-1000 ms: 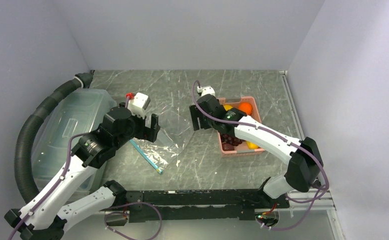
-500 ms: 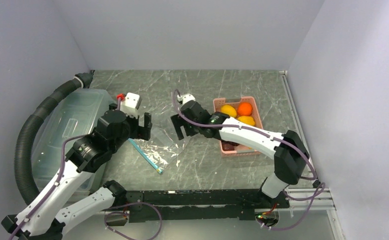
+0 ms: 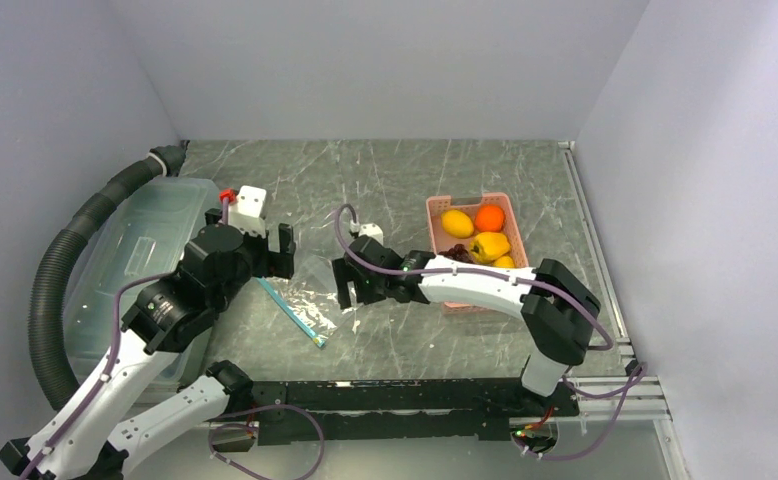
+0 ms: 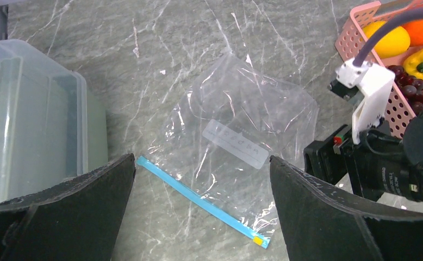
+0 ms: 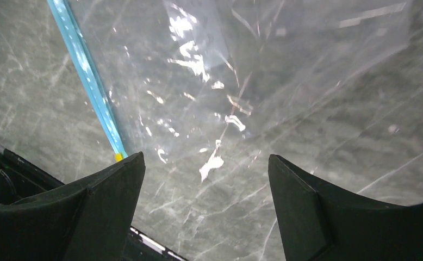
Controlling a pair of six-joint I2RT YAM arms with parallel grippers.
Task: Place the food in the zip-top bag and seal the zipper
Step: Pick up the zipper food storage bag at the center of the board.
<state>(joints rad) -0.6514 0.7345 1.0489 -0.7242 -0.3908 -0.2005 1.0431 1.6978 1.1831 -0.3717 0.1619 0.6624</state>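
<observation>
The zip-top bag [image 3: 317,298] lies flat and empty on the marble table, its teal zipper [image 3: 293,315] along the near-left edge. The food sits in the pink basket [image 3: 433,208]: a lemon [image 3: 456,222], an orange ball [image 3: 489,217], a yellow bell pepper [image 3: 489,246] and purple grapes [image 3: 462,257]. My left gripper [image 3: 283,252] hovers open above the bag's left side; in the left wrist view the bag [image 4: 236,136] and zipper [image 4: 204,202] show between its fingers. My right gripper [image 3: 350,290] hangs open at the bag's right edge, clear of the zipper [image 5: 87,76].
A large translucent lidded bin [image 3: 135,260] stands at the left, with a black ribbed hose [image 3: 65,260] curving round it. Grey walls close in the table on three sides. The black base rail [image 3: 395,395] runs along the near edge.
My right arm has swung left from the basket to the bag's right edge, and its jaws have widened. My left gripper has drawn back a little to the left, still open.
</observation>
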